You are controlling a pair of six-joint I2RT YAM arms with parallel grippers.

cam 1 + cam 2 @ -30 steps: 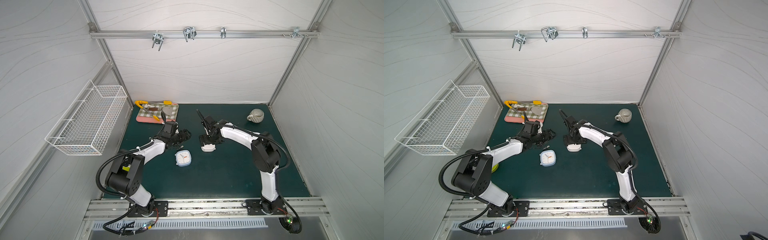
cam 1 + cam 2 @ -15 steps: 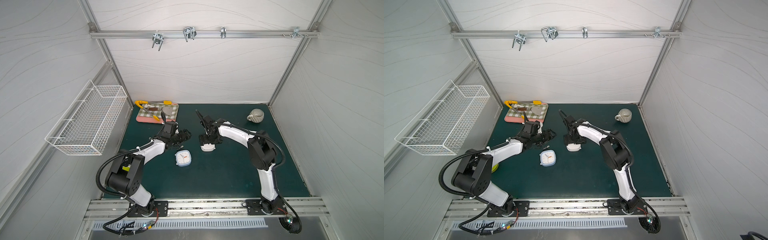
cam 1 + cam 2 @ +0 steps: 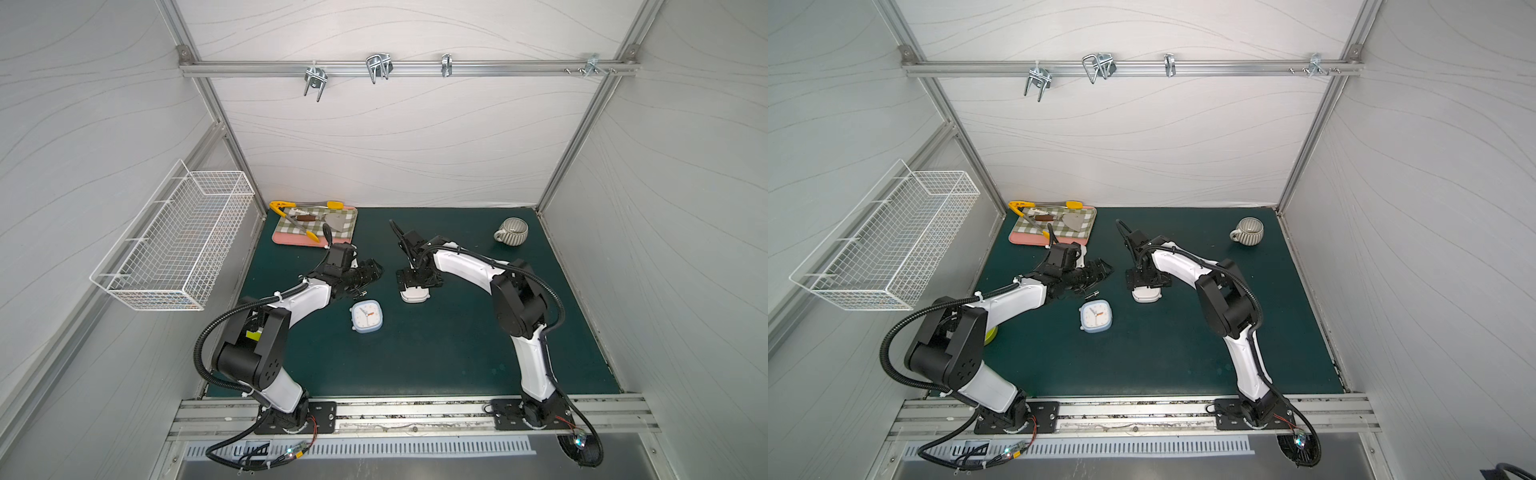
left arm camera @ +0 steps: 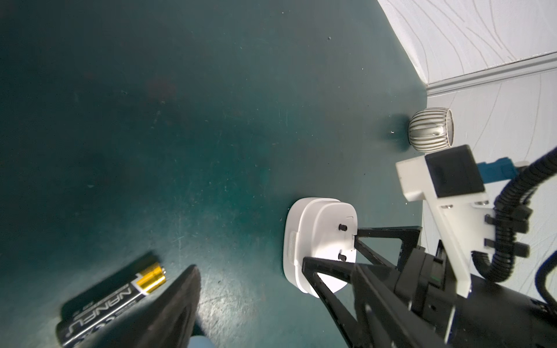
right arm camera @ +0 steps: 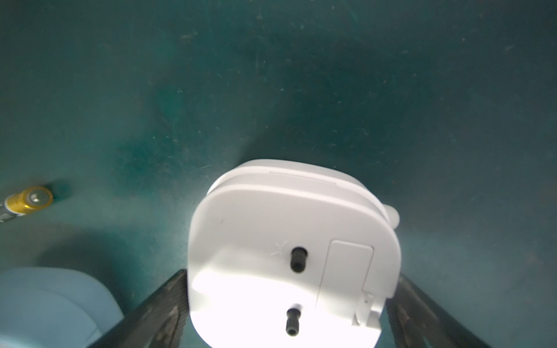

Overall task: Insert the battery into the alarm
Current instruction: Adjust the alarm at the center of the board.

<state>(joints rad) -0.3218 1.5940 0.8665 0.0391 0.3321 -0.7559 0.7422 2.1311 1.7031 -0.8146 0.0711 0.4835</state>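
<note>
little has moved in the last second. the right arm's elbow swings slightly left while its wrist keeps its place over the alarm (image 3: 414, 296). the right fingers (image 5: 162, 310) draw in a touch, then hold. the left arm, the battery (image 3: 360, 294) and the blue clock (image 3: 366, 316) lie as before. i read this as the right arm settling its hold on the alarm, so the insertion itself is not yet begun. the alarm lies face down on the surface (image 3: 436, 353), back up. its cover (image 5: 346, 271) looks shut in the right wrist view, so it likely has to come off first. the right fingers stand wide, one against each side of the alarm, clenched on it in a broad grip, though it rests on the surface unlifted. the left fingers (image 4: 177, 304) are released and grasp nothing. the battery lies loose on the surface, left of the alarm and apart from it. it is just on the near side of the left fingers, between them and the blue clock. in the left wrist view one finger hangs right beside it; whether it touches i cannot tell.
</note>
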